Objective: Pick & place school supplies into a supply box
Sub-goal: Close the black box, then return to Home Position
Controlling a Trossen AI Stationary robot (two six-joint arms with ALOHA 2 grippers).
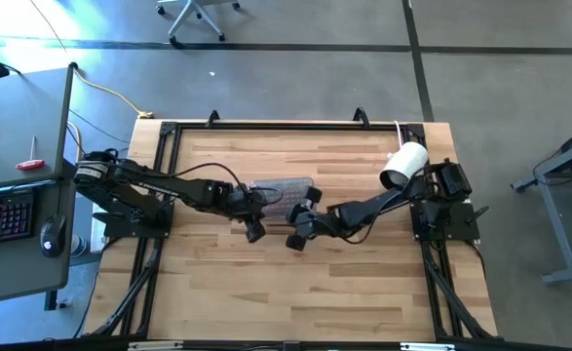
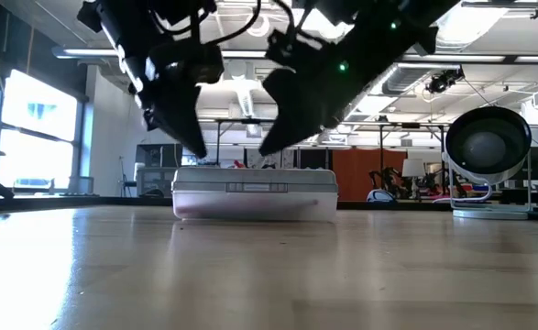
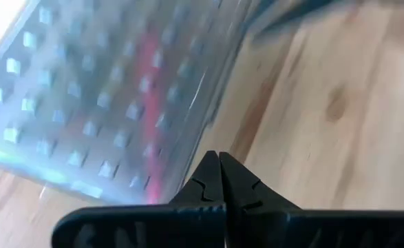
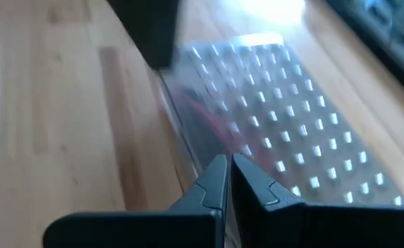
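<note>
The supply box [image 1: 287, 188], a clear case with its studded translucent lid closed, lies flat on the table's middle; the low view shows its front wall [image 2: 255, 194]. Through the lid, red-pink supplies [image 3: 149, 83] show as a blur inside [image 4: 208, 120]. My left gripper [image 3: 219, 157] is shut and hangs just over the lid's near edge, at the box's left part [image 2: 198, 151]. My right gripper [image 4: 228, 162] is shut too, just over the same edge further right [image 2: 270, 147]. In the low view both fingertips stand slightly above the lid. In the high view both arms meet at the box [image 1: 255, 229] [image 1: 297, 237].
A white cylindrical cup-like holder stands on the table's right, its round open mouth seen in the low view. Bare wood lies in front of the box [image 1: 295, 292]. A desk with a keyboard [image 1: 3, 210] stands left of the table.
</note>
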